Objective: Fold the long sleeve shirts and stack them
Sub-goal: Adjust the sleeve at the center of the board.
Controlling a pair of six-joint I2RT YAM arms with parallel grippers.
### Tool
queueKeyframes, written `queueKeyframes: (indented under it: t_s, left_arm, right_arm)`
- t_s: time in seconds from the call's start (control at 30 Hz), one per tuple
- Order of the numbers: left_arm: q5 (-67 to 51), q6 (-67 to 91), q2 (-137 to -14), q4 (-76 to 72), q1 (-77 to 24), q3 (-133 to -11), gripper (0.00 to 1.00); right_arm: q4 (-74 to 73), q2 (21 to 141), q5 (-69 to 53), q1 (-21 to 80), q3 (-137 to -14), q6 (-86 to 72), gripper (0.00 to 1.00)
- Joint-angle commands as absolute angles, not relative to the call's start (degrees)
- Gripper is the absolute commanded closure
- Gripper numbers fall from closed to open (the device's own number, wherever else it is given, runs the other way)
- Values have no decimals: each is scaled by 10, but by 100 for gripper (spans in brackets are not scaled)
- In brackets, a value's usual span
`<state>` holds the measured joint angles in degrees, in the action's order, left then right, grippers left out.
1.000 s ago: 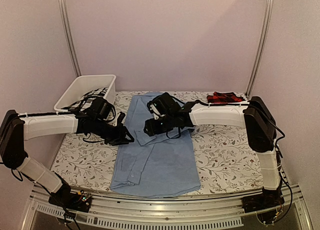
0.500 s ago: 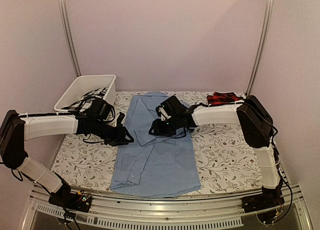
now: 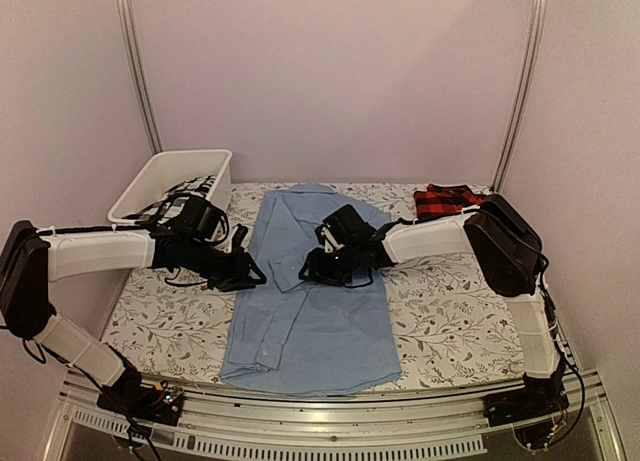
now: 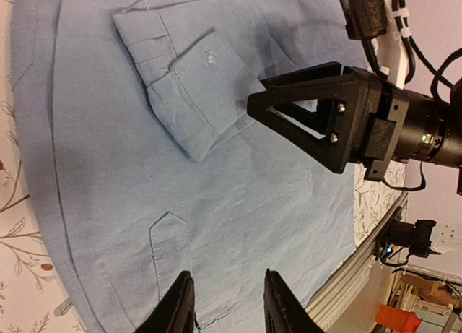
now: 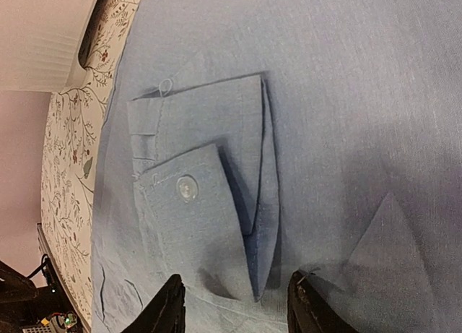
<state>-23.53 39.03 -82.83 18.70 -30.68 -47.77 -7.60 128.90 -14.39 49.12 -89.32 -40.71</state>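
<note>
The light blue shirt (image 3: 310,311) lies flat down the middle of the table, collar at the far end, its sleeve cuff (image 5: 195,210) folded onto the body; the cuff also shows in the left wrist view (image 4: 184,87). The red-and-black plaid shirt (image 3: 448,197) lies folded at the far right. My left gripper (image 3: 250,273) is open and empty over the blue shirt's left edge (image 4: 229,308). My right gripper (image 3: 312,271) is open and empty, low over the cuff (image 5: 236,304).
A white bin (image 3: 170,181) holding dark-and-white cloth stands at the far left. The table has a floral cover (image 3: 450,301). A metal rail (image 3: 330,421) runs along the near edge.
My right gripper has moved down and toward the near side, lowering onto the middle of the blue shirt over the cuff. The left arm has barely moved.
</note>
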Motion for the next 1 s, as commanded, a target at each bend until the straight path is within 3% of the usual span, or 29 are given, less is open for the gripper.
queueKeyframes:
  t_s: [0.0,0.17,0.33,0.43,0.97]
  left_arm:
    - [-239,384,-813,178,-298,-474,67]
    - [-235,384,-806,185,-294,-472,66]
    - [-256,401,-787,168,-273,-451,65]
    - [-281,414,-782,148,-257,-435,65]
    - [-309,467,-842,17,-195,-395,44]
  right_arm:
    - [-42,1301,-155,496,-892,-421,54]
    - [-34,1307,-158,497,-903,-422,67]
    - [-36,1309,-150,508,-929,-410,89]
    - [-43,1308,-140,521,-948,-392,96]
    - [-28,1353,-163,577,-1023,-350,92]
